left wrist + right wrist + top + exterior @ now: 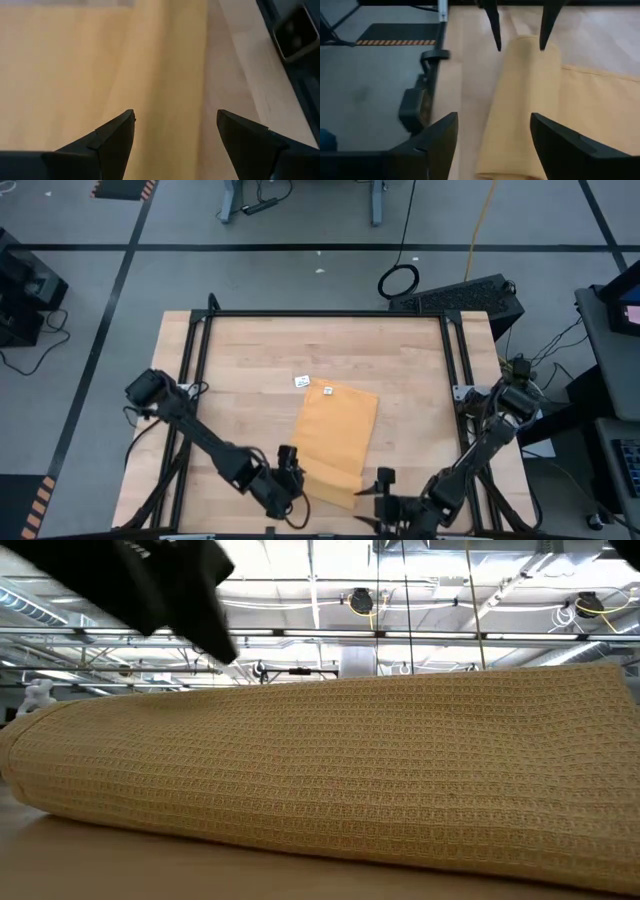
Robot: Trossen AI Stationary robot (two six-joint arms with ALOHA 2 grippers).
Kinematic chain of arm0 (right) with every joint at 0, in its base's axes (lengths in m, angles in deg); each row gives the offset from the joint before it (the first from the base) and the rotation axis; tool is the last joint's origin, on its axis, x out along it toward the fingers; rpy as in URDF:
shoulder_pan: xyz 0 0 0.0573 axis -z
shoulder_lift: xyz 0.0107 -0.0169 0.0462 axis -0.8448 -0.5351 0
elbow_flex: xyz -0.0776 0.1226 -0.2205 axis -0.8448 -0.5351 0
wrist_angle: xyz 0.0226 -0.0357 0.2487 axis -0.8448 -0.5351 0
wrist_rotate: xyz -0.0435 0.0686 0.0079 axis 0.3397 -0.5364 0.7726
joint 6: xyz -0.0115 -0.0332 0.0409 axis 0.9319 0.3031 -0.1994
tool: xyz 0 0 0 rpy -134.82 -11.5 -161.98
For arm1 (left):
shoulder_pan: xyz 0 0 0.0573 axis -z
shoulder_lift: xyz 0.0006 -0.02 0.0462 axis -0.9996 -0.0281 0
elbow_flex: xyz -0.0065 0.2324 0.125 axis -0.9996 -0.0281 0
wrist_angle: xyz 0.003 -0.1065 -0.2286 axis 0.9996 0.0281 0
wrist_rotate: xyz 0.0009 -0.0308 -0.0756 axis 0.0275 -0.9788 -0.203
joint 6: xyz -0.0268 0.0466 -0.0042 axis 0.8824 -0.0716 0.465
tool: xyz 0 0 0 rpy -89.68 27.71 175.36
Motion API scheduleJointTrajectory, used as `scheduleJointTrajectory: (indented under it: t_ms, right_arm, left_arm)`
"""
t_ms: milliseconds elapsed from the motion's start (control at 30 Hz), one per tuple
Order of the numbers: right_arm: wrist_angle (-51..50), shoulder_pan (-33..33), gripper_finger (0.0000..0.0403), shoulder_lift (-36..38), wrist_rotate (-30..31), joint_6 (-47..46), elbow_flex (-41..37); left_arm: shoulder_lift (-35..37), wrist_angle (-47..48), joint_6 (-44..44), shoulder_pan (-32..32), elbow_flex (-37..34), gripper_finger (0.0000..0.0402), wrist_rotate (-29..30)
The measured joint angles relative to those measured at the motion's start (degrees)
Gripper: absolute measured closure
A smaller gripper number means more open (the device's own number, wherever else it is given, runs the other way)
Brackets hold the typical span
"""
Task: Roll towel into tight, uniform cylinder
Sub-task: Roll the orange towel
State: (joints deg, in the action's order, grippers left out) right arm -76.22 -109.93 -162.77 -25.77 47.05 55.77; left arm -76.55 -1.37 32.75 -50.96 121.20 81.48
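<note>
The mustard-yellow towel (337, 430) lies flat on the wooden table, with a small white label (327, 391) at its far edge. Its near end is rolled into a low roll (330, 483) that fills the low view (330, 780). My left gripper (292, 480) is open at the roll's left end, and the roll (165, 75) runs on ahead between its fingers. My right gripper (383, 485) is open at the right end, its fingers either side of the roll (520, 110). Neither gripper clearly touches the cloth.
A small white scrap (302, 382) lies on the table just left of the towel's far corner. Black frame rails (200, 340) run along the table's left, far and right sides. Both grippers are close to the table's near edge. Bare wood (250, 380) lies left of and beyond the towel.
</note>
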Motion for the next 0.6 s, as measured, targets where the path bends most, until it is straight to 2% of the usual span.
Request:
scheduleJointTrajectory:
  t_ms: [200,400,600]
  right_arm:
    - [1.69,0.26,0.0099,-5.54,2.35,-2.19,0.5]
    - [2.51,1.64,0.0029,-9.83,5.31,-3.47,0.52]
    - [4.83,2.74,0.0005,-13.61,6.33,-3.75,0.51]
  left_arm:
    - [-3.05,0.14,3.95,2.65,0.02,0.0109,1.29]
    - [-3.22,-0.6,5.99,4.44,0.02,0.0057,4.44]
    - [-3.21,-1.73,5.98,5.02,0.02,0.0017,6.17]
